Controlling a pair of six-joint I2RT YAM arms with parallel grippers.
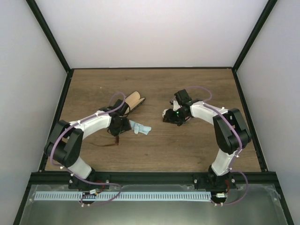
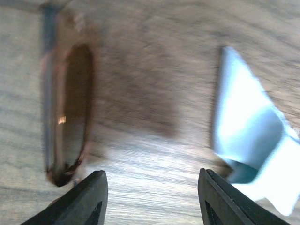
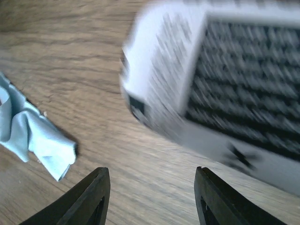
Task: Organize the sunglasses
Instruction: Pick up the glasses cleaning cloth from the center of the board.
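The sunglasses (image 2: 68, 112) are lying flat on the table (image 1: 197, 145), at about ten o'clock from my left gripper (image 2: 151, 174) in the left wrist view, and apart from both of its fingertips. That gripper is standing wide with only bare wood showing between its jaws, so I am holding nothing with it. A crumpled light blue cloth (image 2: 248, 140) is lying at about two o'clock from it, also untouched. My right gripper (image 3: 151, 169) is likewise standing wide and gripping nothing. A pale object (image 3: 225, 79) with a dark pattern is sitting beyond it at about one o'clock.

I am judging the task as barely begun. The sunglasses are resting loose on the wood, not in any case. In the top view, the tan case (image 1: 133, 101) is lying at about one o'clock from the left gripper, apart from it. Picking the glasses up and putting them away are both looking undone.

Both wrist views are coming through blurred, so I am failing to tell whether the temples are folded. From above, my left arm is covering most of the glasses. The pale object is too smeared to name and is running off the right edge. I am also unable to tell whether the tan case is open, or whether the cloth at nine o'clock in the right wrist view is the same one.
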